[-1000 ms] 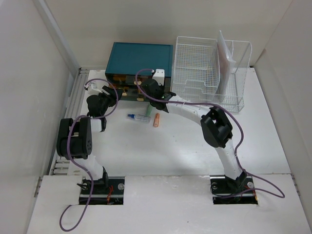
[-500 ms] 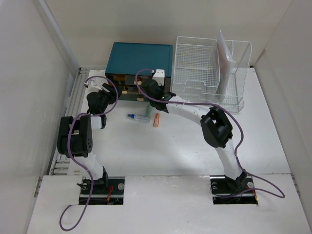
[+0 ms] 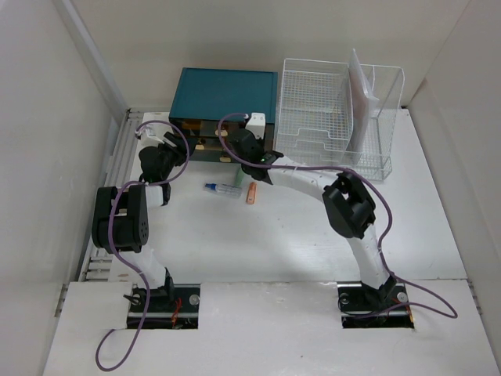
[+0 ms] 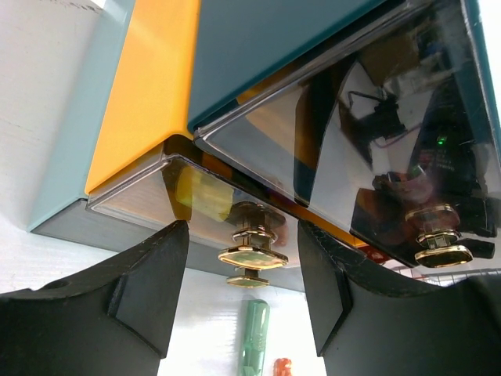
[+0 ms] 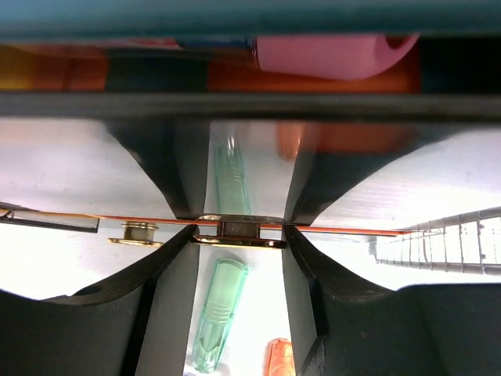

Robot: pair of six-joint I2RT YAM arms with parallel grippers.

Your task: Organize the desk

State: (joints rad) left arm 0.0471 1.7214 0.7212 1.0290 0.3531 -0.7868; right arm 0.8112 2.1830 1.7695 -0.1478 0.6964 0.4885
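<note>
At 11 o'clock on the counter (image 3: 297, 235), by the teal cabinet (image 3: 227, 94), the left end effector (image 4: 243, 235) stands apart around a gold knob (image 4: 250, 254); the right end effector (image 5: 239, 223) clamps a second knob (image 5: 239, 233).

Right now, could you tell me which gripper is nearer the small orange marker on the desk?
Right. The right gripper sits just beyond the orange marker, at the teal cabinet front; the left gripper is farther off, to its left.
</note>
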